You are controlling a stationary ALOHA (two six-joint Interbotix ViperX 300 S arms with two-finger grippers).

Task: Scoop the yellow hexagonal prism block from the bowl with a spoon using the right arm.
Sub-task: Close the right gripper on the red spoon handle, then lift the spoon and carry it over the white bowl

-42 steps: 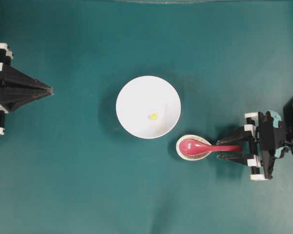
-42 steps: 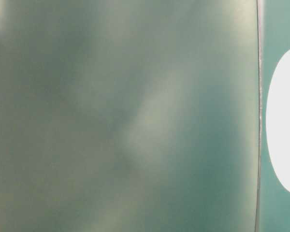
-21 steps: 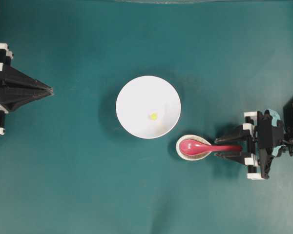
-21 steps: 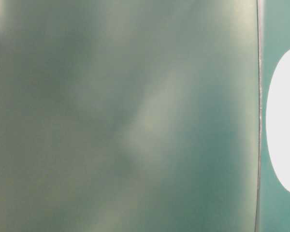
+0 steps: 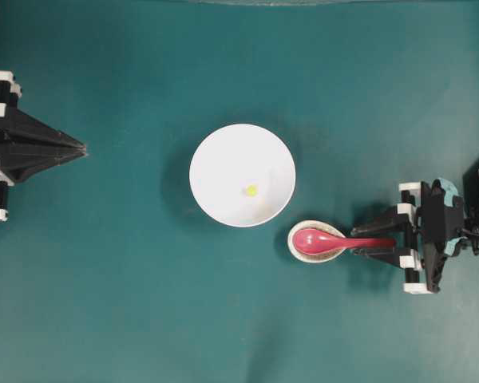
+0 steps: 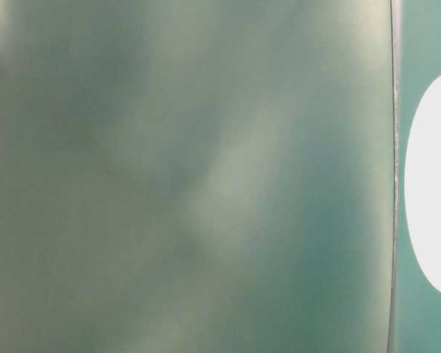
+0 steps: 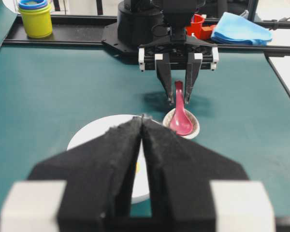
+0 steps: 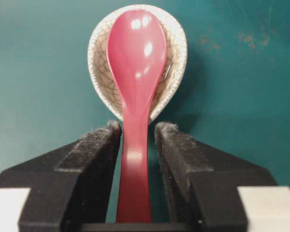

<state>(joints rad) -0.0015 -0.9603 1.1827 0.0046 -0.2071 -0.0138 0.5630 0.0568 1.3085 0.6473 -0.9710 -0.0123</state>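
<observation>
The white bowl (image 5: 215, 159) sits mid-table with the tiny yellow hexagonal prism block (image 5: 251, 190) inside it. Just right of it, the pinkish-red spoon (image 5: 315, 240) lies with its scoop in a small crackled dish (image 5: 297, 249), handle pointing right. My right gripper (image 5: 358, 242) straddles that handle, open. In the right wrist view the spoon (image 8: 135, 58) runs between the fingers (image 8: 94, 145), with a narrow gap on each side, wider on the right. My left gripper (image 5: 83, 148) rests shut at the left edge, holding nothing, its tips (image 7: 142, 117) meeting well to the left of the bowl (image 7: 92, 135).
Behind the right arm's base, off the mat, stand a yellow cup with blue ones stacked in it (image 7: 35, 18), a red container (image 7: 198, 24) and a blue cloth (image 7: 239, 28). The table-level view is a blurred green haze.
The right gripper's jaws have narrowed around the spoon handle. Spoon, bowl, block and left arm have not moved.
</observation>
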